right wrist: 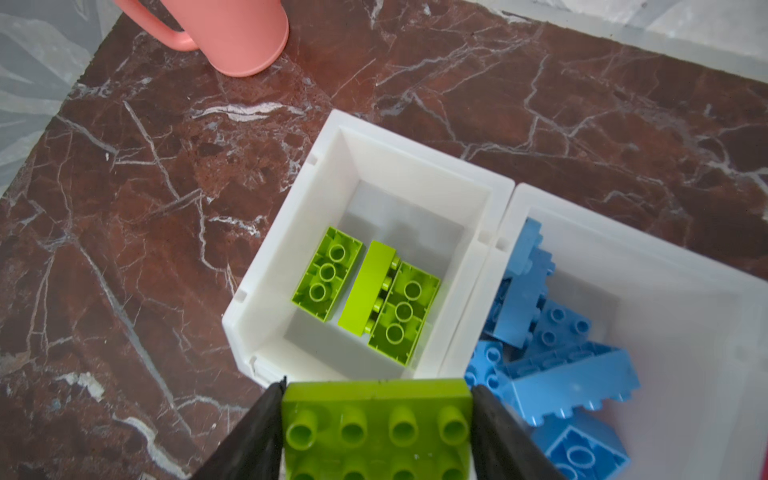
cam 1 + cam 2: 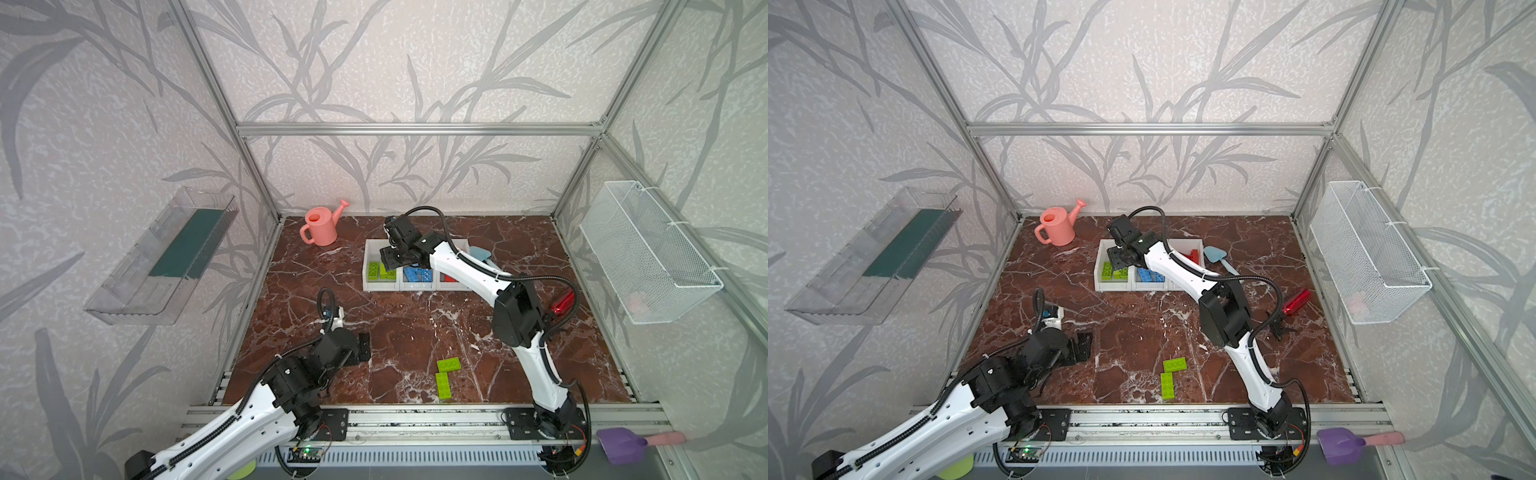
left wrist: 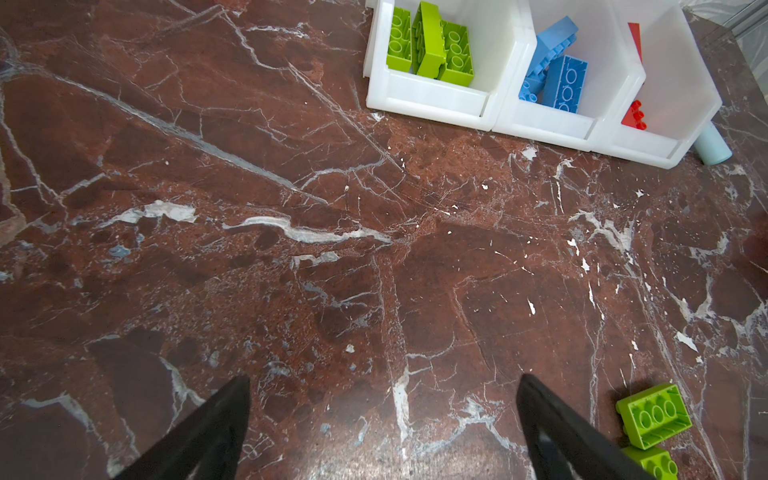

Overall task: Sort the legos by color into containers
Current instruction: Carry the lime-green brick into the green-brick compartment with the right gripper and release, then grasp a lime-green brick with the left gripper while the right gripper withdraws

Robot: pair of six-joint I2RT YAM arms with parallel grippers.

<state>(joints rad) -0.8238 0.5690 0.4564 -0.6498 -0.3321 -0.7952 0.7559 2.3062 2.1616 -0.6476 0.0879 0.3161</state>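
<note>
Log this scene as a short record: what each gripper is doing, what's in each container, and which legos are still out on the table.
right gripper: jaws shut on held green lego, over left container
left gripper: jaws open, empty, above the table
left container: three binned green legos
middle container: blue legos
right container: red legos
on table: two loose green legos, near front edge

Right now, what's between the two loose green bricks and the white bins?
Nothing: only bare marble tabletop lies between the green bricks and the bins, plain in both top views.
</note>
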